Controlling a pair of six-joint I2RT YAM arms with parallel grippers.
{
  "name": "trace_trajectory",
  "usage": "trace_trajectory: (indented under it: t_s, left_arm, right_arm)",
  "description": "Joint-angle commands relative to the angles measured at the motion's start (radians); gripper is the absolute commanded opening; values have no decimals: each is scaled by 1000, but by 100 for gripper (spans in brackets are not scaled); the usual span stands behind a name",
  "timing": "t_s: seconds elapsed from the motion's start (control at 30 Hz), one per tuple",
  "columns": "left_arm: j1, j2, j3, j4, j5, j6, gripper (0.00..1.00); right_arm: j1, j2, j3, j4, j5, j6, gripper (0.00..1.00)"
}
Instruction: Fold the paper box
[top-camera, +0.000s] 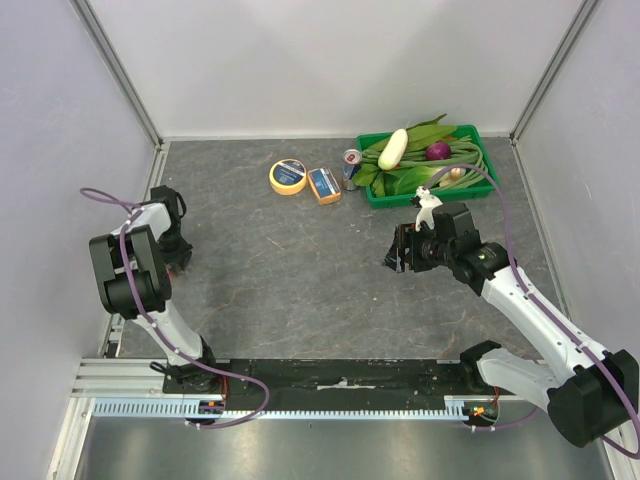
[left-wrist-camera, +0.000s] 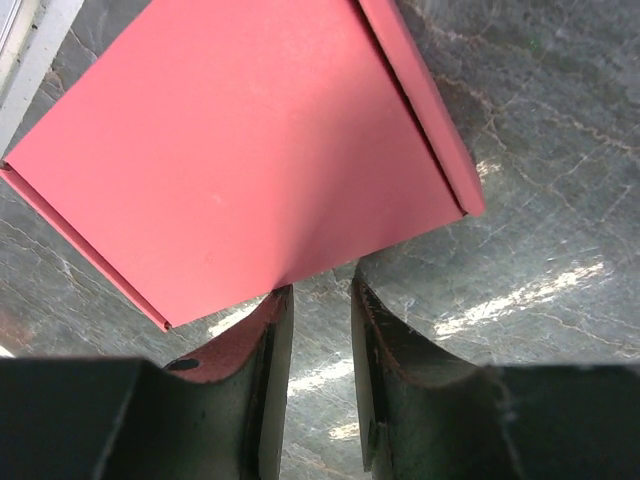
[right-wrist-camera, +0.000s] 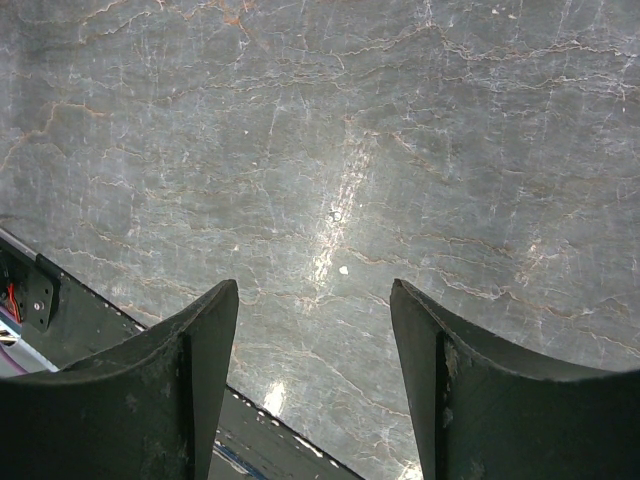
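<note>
The paper box (left-wrist-camera: 240, 150) is a pink-red card folded into a shallow closed box. It lies on the grey table just beyond my left fingertips in the left wrist view. My left gripper (left-wrist-camera: 318, 290) is low over the table with its jaws a narrow gap apart and only table between them. The box's near edge reaches the left fingertip. In the top view the left gripper (top-camera: 170, 235) is at the table's left side and the box is hidden under the arm. My right gripper (top-camera: 400, 250) is open and empty over bare table (right-wrist-camera: 315, 285).
A green tray (top-camera: 480, 190) of vegetables stands at the back right. A can (top-camera: 351, 160), a blue-and-orange box (top-camera: 324, 185) and a yellow tape roll (top-camera: 288, 176) stand to its left. Walls enclose three sides. A metal rail (top-camera: 340, 385) runs along the front.
</note>
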Motion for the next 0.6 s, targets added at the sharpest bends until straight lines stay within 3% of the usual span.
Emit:
trace_trajectory:
  t_s: [0.0, 0.17, 0.57]
  left_arm:
    - [7, 8, 51, 30, 8, -11, 36]
    - [7, 11, 64, 70, 77, 3, 36]
    - [18, 82, 127, 36, 36, 6, 37]
  right_arm:
    - [0, -7, 6, 18, 0, -14, 70]
    - [0, 0, 5, 25, 1, -14, 70]
    - [0, -6, 8, 21, 19, -11, 70]
